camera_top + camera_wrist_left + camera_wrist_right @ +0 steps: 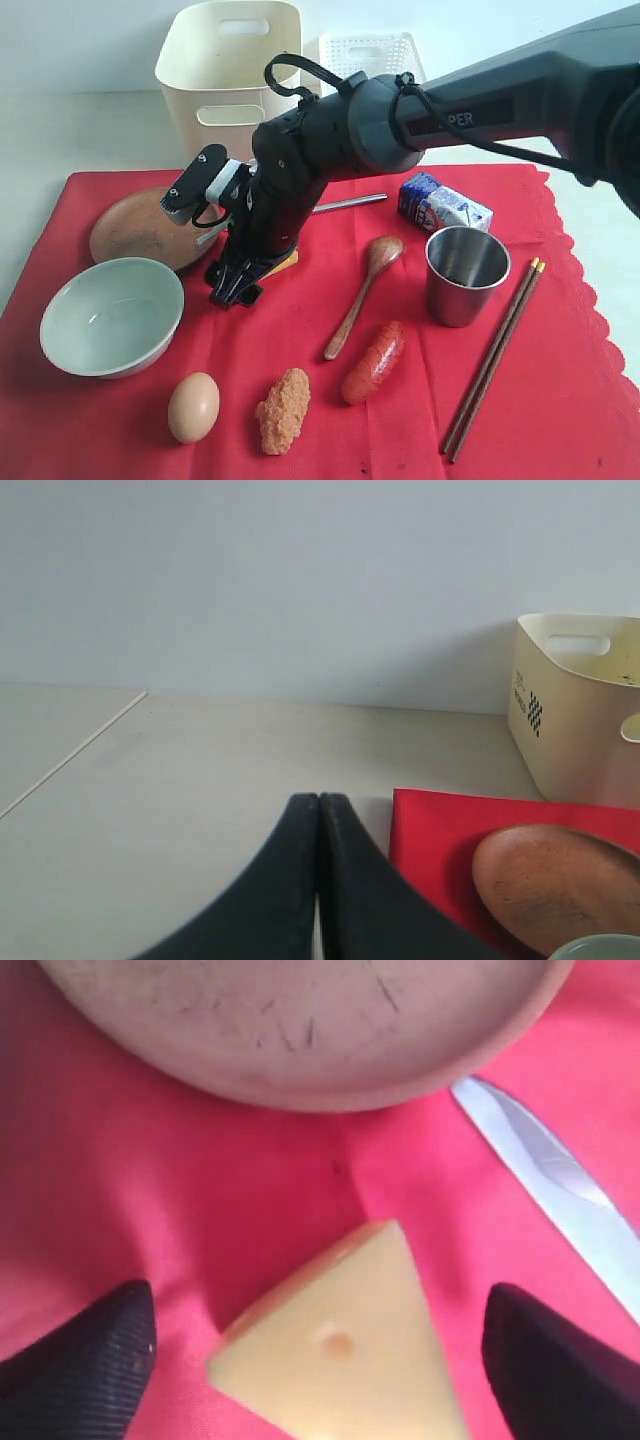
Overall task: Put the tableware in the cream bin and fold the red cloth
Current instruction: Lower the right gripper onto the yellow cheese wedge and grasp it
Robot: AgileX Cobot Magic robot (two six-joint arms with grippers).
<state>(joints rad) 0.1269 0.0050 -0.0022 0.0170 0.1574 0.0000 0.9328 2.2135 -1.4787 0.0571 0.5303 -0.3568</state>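
The red cloth [560, 400] lies flat under everything. On it are a brown plate [130, 235], a pale bowl [110, 315], a steel knife [350, 203], a wooden spoon [365, 290], a steel cup [465, 272] and chopsticks [495, 355]. The cream bin [225, 75] stands behind the cloth. My right gripper [235, 285] reaches across beside the plate and stands open, its fingers either side of a cheese wedge [340, 1350] without touching it. Plate [300, 1020] and knife [550, 1180] lie just beyond. My left gripper [319, 810] is shut on nothing, above bare table beside the cloth's corner [440, 830].
Food lies on the cloth: an egg [193, 405], an orange lumpy piece [283, 408], a sausage [375, 362] and a milk carton [445, 205]. A white lattice basket [370, 55] stands to the right of the bin. The right arm spans the cloth's back half.
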